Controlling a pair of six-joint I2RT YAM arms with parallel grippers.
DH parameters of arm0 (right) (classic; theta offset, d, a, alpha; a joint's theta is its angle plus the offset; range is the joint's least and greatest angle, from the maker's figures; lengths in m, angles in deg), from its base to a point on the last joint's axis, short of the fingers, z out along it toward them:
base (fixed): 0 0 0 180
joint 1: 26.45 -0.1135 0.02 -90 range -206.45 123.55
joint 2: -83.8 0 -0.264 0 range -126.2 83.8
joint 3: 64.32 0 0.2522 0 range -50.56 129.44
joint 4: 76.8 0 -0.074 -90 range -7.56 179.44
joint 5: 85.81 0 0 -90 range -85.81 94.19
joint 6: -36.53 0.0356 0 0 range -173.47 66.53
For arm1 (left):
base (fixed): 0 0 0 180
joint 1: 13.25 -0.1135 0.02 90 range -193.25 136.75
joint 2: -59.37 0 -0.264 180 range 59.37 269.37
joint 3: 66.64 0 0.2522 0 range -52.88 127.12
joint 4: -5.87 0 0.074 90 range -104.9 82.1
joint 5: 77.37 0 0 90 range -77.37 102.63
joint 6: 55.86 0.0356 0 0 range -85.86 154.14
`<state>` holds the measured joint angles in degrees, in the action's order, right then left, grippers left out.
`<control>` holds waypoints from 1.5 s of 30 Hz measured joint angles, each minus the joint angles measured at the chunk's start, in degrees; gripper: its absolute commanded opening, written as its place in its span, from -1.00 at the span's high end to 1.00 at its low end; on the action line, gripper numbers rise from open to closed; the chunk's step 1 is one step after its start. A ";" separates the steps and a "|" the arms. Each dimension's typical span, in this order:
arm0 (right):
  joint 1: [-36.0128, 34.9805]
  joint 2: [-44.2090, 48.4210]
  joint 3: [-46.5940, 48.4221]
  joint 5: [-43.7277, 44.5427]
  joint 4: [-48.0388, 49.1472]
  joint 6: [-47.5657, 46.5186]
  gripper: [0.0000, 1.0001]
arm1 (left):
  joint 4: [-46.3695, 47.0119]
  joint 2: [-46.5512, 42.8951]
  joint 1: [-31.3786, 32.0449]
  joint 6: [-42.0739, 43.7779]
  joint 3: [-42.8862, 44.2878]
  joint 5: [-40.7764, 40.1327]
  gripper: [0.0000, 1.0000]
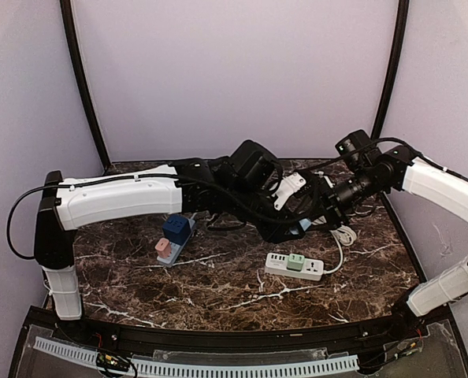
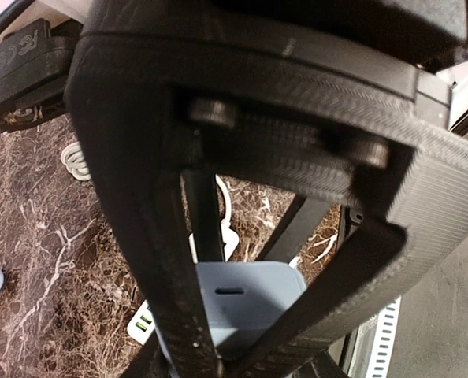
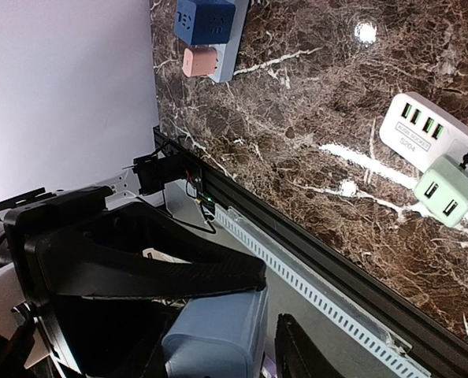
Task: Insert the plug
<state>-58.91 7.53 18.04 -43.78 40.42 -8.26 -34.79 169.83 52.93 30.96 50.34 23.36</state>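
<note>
Left wrist view: our left end effector (image 2: 246, 346) clamps the plug (image 2: 242, 303), likely light, rigid and slick, by its flat sides; whether the right end effector (image 1: 319, 203) grips, we cannot tell.

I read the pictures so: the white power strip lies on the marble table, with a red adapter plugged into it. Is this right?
Not quite. The adapter plugged into the white power strip is pale green, not red, as the right wrist view shows clearly. The rest holds: the strip does lie on the marble table.

The pale-blue plug (image 2: 250, 315) runs off the bottom edge of both wrist views, only partly seen.
</note>
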 measured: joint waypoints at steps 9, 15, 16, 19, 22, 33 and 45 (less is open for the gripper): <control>-0.07 -0.22 -0.50 0.44 -0.83 -2.12 0.66 | -0.81 1.33 0.00 -0.11 0.90 0.85 0.81; -0.15 -0.46 -0.59 1.18 -1.57 -3.63 1.00 | -1.97 1.86 0.00 -0.26 1.55 1.03 0.42; -0.15 -0.46 -0.59 1.27 -1.62 -3.78 1.00 | -2.12 1.97 0.00 -0.24 1.70 1.03 0.21; -0.15 -0.46 -0.57 1.44 -1.73 -4.04 1.00 | -2.21 2.05 0.00 -0.31 1.79 1.01 -0.26; -0.15 -0.52 -0.52 2.01 -2.45 -4.04 1.00 | -2.43 2.05 0.09 0.00 1.86 0.96 -0.91; 0.07 -1.42 1.29 5.18 -4.02 -4.44 1.00 | -3.08 2.01 0.66 0.39 1.18 0.90 -0.97; 3.87 -3.30 6.29 7.04 -5.75 -7.37 1.00 | -2.56 -2.69 0.66 -0.46 -9.81 0.55 -0.97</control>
<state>-55.05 4.23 24.34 -36.74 34.68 -15.63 -37.35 167.14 53.58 30.50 40.53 23.90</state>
